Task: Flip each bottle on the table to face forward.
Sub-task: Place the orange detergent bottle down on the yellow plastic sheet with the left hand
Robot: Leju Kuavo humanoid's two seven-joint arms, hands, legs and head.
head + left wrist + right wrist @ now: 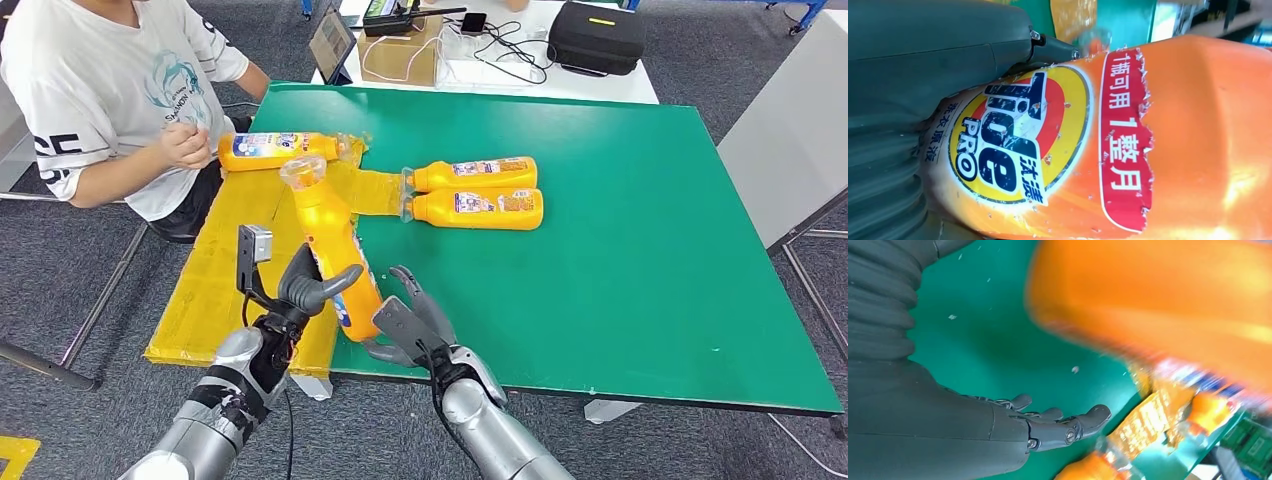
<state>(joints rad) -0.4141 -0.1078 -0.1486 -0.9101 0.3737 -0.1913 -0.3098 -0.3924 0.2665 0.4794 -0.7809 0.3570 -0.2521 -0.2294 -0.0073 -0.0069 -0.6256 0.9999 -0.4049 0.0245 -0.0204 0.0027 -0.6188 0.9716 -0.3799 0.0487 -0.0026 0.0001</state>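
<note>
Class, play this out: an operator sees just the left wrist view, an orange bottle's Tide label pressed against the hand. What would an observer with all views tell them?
Operator: Is the bottle lifted?
Observer: Yes, the left hand holds the bottle tilted above the table, cap end away from the robot.
Operator: Where is my right hand?
Observer: The right hand is open, beside the bottle's base.
Operator: Any other bottles?
Observer: Two lie side by side further back; a person has a third.

Glossy orange plastic bottle (1168, 150) with scuffed, torn-edged paper label (1018, 140); matt green tabletop (640, 250).
</note>
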